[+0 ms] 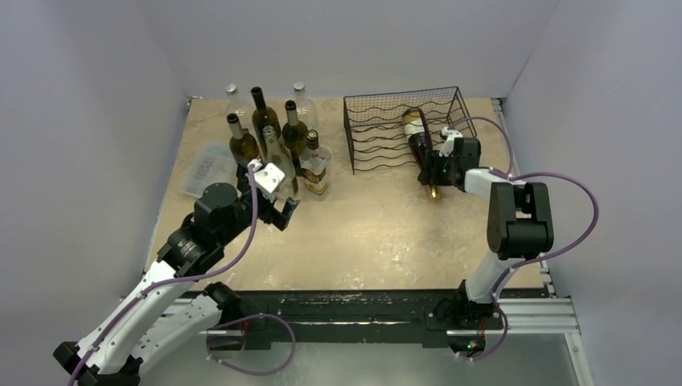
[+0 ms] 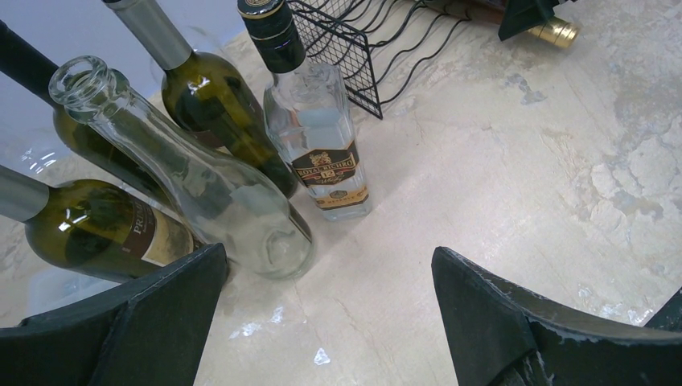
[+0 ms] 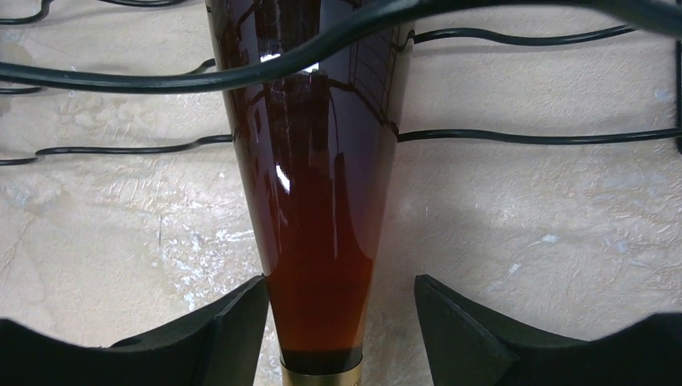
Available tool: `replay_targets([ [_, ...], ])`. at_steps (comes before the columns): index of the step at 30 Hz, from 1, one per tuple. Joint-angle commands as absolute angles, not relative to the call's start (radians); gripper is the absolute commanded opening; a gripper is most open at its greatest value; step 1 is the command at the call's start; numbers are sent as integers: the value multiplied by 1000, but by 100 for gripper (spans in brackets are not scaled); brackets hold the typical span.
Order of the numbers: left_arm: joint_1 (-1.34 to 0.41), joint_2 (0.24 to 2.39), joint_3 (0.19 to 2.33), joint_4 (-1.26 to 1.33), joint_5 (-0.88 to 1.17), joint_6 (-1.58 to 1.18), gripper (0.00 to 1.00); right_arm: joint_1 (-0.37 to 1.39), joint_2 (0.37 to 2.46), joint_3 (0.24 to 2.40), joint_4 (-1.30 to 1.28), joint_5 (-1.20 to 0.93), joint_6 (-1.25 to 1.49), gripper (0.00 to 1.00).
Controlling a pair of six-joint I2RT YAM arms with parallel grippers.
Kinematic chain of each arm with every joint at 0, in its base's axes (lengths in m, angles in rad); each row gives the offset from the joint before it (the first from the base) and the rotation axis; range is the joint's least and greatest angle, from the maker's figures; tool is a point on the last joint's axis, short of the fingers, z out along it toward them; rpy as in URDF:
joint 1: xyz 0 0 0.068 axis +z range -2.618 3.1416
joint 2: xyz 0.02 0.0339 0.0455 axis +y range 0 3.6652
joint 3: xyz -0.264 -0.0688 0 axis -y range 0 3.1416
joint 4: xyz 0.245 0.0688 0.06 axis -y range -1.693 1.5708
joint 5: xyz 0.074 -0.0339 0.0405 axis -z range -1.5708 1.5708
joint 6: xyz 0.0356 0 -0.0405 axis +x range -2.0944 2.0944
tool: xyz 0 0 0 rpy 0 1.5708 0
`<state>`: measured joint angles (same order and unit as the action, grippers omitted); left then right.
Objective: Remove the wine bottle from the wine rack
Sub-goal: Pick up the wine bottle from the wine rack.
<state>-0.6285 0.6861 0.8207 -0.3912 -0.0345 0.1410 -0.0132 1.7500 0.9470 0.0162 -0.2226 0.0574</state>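
Dark amber glass wine bottle lying in black wire-mesh rack, neck protruding. Right hand straddling neck, spread apart, not clamping. Needing centred squeeze, straight pull along neck. Left hand gaping, empty.

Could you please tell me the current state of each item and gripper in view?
Wine rack: upright, holding one bottle.
Wine bottle: lying in it, neck poking out the front, gold foil on top.
Right gripper: open, straddling that neck, not clamped.
Left gripper: wide open, empty.
Clear bottle: upright, uncapped, looks empty.
Square bottle: upright, capped.
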Motion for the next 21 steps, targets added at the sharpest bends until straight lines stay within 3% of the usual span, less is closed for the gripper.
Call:
replay_targets([
  [1, -621, 687, 844, -391, -48, 153, 100, -8, 1757, 995, 37, -218, 56, 69],
  [7, -620, 688, 844, -393, -49, 154, 100, 20, 1773, 1002, 34, -216, 48, 62],
  [21, -621, 686, 844, -396, -55, 156, 100, 21, 1750, 988, 32, -254, 40, 17],
])
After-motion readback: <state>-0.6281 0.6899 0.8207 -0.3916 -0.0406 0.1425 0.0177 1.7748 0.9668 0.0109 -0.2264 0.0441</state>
